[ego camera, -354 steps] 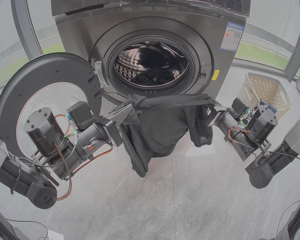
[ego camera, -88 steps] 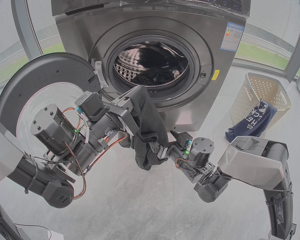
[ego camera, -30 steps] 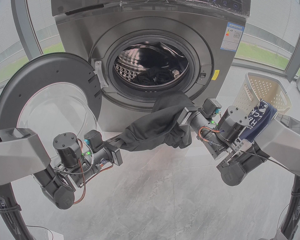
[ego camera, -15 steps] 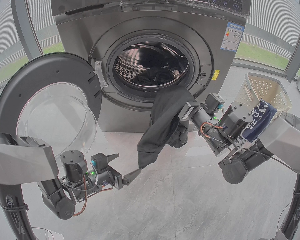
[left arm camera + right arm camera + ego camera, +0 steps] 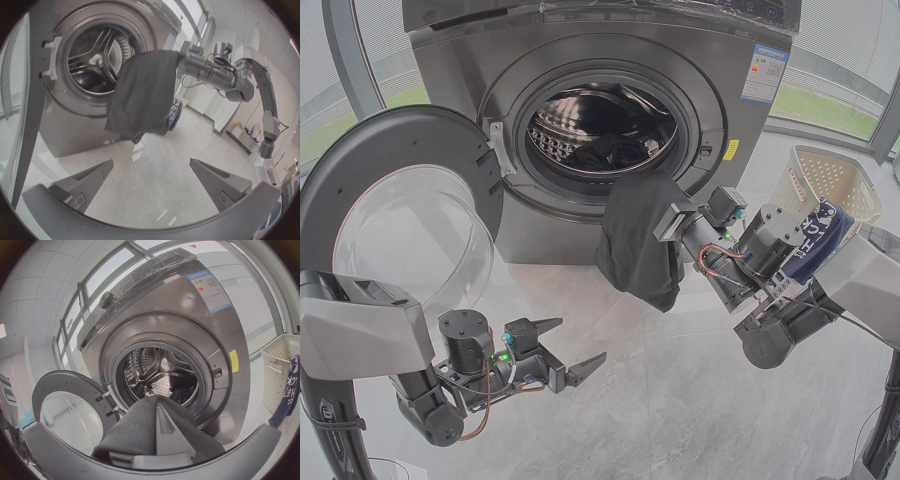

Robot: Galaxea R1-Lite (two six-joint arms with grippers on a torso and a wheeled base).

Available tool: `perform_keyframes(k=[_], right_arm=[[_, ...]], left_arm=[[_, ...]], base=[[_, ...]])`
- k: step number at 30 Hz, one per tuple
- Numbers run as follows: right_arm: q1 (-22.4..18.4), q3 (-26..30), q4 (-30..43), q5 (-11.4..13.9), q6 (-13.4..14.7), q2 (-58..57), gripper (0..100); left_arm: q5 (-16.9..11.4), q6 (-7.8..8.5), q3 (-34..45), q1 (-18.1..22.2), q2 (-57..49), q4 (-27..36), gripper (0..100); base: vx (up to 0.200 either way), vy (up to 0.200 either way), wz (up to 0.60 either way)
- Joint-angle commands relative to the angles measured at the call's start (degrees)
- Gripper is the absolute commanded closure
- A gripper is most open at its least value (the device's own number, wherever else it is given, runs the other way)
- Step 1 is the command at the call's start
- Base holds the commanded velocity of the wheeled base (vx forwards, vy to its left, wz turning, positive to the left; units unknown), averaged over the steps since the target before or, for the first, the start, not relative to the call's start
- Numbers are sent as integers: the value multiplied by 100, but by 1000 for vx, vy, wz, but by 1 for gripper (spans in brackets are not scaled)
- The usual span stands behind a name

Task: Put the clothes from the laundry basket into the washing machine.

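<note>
1. Grey floor (image 5: pixel 675 406) is seen beneath the left end effector (image 5: pixel 581 340), held low with fingers spread and empty.
2. Farther on, the black garment (image 5: pixel 634 244) is pinched at its top edge by the right end effector (image 5: pixel 665 220), before the lower rim of the washing machine (image 5: pixel 687 81) opening. It is judged light and limp, and best gripped at a bunched fold.
3. Beyond, a navy garment (image 5: pixel 822 240) is draped over the laundry basket (image 5: pixel 831 172) rim.

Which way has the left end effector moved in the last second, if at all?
Yes. The left end effector has pulled down and back from the washing machine door, letting go of the dark garment; it is open now.
</note>
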Motion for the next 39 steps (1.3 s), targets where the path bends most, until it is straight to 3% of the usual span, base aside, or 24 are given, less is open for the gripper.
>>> perform_keyframes(k=[1,4,13,22,30,39], right_arm=[[96,47,-14,-10,7,31,100],[167,29,-14,-19,25,128,100],[211,20,-5,-19,25,137,100],[299,29,3,-27,34,137,100],[343,144,3,-115,34,84,100],[404,328,12,-115,51,-197,100]], left_arm=[[144,-244,-1029,-402,76,17,0],[311,-438,-1627,-526,313,43,0],[477,-490,-2691,-605,726,289,0],[601,-754,-3429,-675,867,825,0],[794,-754,-4114,-693,1157,1186,0],[1321,-745,-4756,-596,1755,1239,0]], base=[[0,0,0],[0,0,0],[0,0,0],[0,0,0],[0,0,0],[0,0,0]])
